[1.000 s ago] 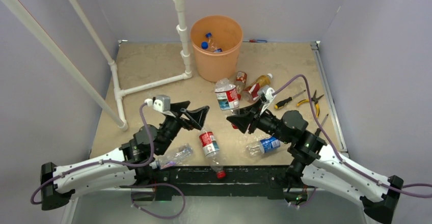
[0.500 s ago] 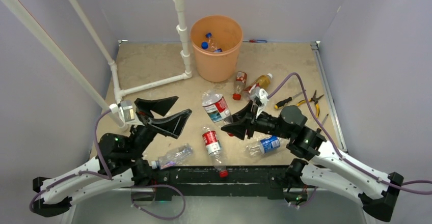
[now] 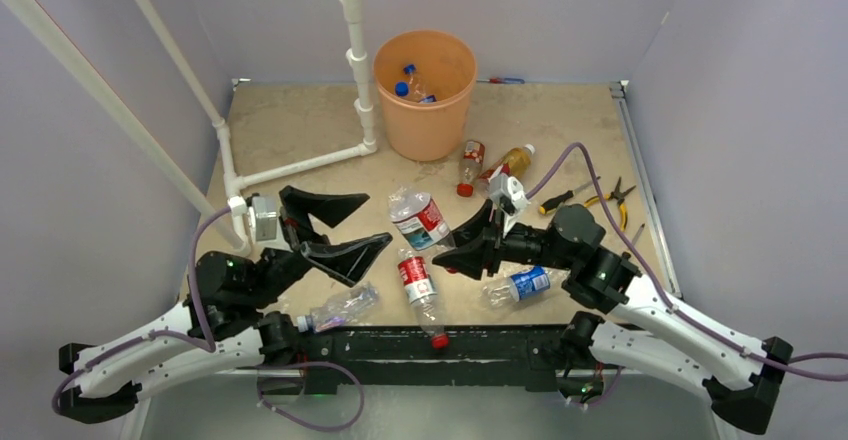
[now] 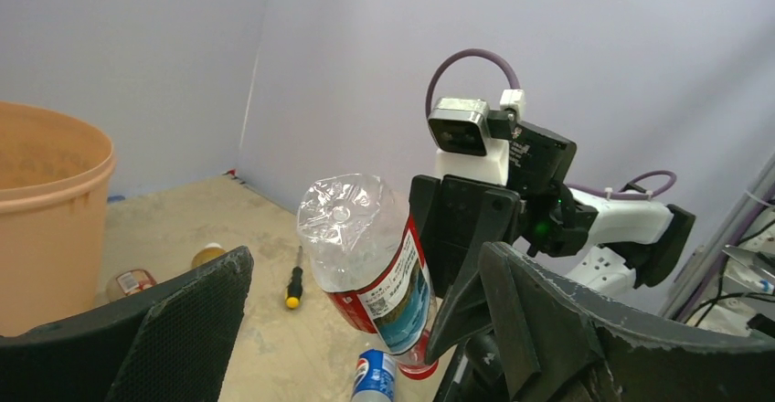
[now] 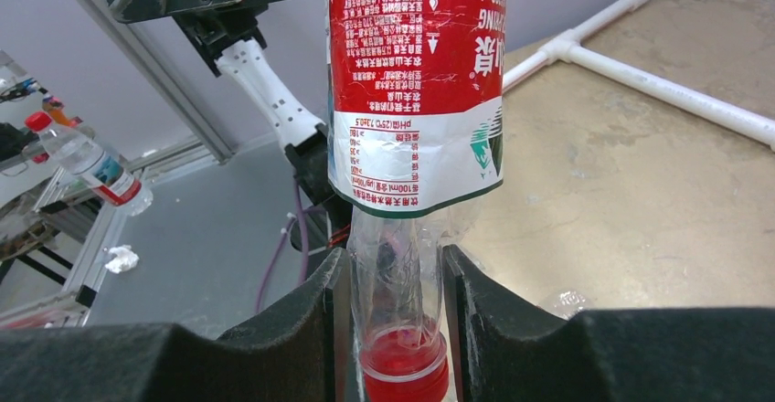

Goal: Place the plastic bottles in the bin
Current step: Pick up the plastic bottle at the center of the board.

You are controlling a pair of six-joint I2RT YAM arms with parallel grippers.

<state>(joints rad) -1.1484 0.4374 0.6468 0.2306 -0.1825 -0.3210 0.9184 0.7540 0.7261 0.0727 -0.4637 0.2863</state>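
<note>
The right gripper is clamping narrowly on the neck of a red-labelled plastic bottle, just above its red cap, holding it tilted with its base uppermost at mid-scene. The left gripper is hovering wide open just left of that bottle, holding nothing. The orange bin is standing at the far centre of the tabletop, with two blue-capped bottles lying inside. A small red-capped bottle and an amber bottle are lying just right of the bin's base. A Pepsi bottle, a second red-labelled bottle and a clear bottle are lying along the near edge.
</note>
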